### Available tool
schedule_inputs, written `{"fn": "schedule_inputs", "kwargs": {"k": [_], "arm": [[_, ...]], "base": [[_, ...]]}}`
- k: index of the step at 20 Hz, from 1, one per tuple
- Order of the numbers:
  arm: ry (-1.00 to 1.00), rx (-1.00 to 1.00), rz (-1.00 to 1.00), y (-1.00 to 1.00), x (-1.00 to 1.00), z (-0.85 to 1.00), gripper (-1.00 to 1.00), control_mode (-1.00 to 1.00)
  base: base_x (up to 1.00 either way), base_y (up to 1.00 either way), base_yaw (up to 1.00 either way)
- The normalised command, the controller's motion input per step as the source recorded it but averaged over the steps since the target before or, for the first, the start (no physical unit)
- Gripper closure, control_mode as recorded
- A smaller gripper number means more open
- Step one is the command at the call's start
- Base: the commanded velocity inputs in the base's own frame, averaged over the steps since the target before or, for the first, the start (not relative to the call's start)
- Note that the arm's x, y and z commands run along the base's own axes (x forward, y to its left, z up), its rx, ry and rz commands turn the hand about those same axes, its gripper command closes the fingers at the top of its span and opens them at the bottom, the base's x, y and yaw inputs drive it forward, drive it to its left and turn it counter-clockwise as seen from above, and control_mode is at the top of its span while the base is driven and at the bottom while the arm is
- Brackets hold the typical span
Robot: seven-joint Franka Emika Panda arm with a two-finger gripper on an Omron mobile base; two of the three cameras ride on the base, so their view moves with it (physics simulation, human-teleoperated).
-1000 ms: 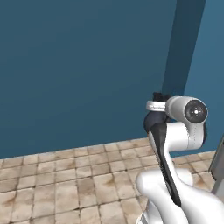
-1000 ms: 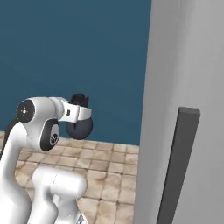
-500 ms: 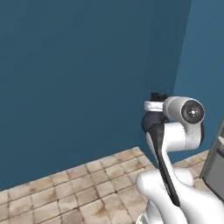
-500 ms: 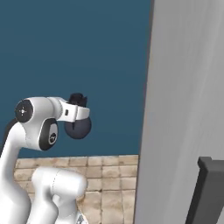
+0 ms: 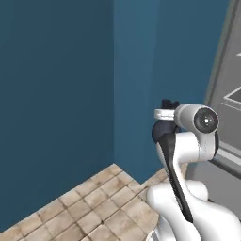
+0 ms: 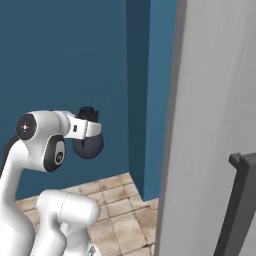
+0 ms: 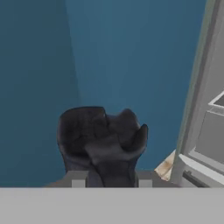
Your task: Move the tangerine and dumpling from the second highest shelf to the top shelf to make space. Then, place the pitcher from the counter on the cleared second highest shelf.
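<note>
My gripper point(image 5: 169, 104) is held up at chest height on the folded arm, facing a dark blue wall; it also appears in the right base view point(image 6: 89, 113). In the hand view the two dark fingertips point(image 7: 83, 133) stand slightly apart with the pitcher between them, so the gripper point(image 7: 107, 131) looks closed on it. A grey fridge point(image 5: 228, 94) edges in at the right, with a white-rimmed ledge point(image 7: 218, 101) just showing inside it. The tangerine, dumpling and counter are out of view.
A large grey fridge door panel point(image 6: 215, 125) with a dark vertical handle point(image 6: 242, 200) fills the right side close by. A blue wall corner point(image 5: 114, 84) lies ahead. Beige tiled floor point(image 5: 89, 207) runs below.
The whole picture has shifted: the base has driven and turned, bringing the wall corner and the fridge's open side into view. The arm holds the same pose.
</note>
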Motion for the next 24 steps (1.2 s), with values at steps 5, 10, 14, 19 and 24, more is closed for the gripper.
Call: {"fn": "schedule_inputs", "kwargs": {"k": [5, 10, 14, 19, 24], "arm": [[0.00, 0.00, 0.00, 0.00, 0.00, 0.00, 1.00, 1.00], [0.00, 0.00, 0.00, 0.00, 0.00, 0.00, 1.00, 1.00], [0.00, 0.00, 0.00, 0.00, 0.00, 0.00, 1.00, 1.00], [0.00, 0.00, 0.00, 0.00, 0.00, 0.00, 1.00, 1.00], [0.00, 0.00, 0.00, 0.00, 0.00, 0.00, 1.00, 1.00]], "base": [[0.27, 0.00, -0.52], [0.27, 0.02, -0.54], [0.23, 0.04, -0.54], [0.22, 0.16, -0.54], [0.23, 0.24, -0.53]]}}
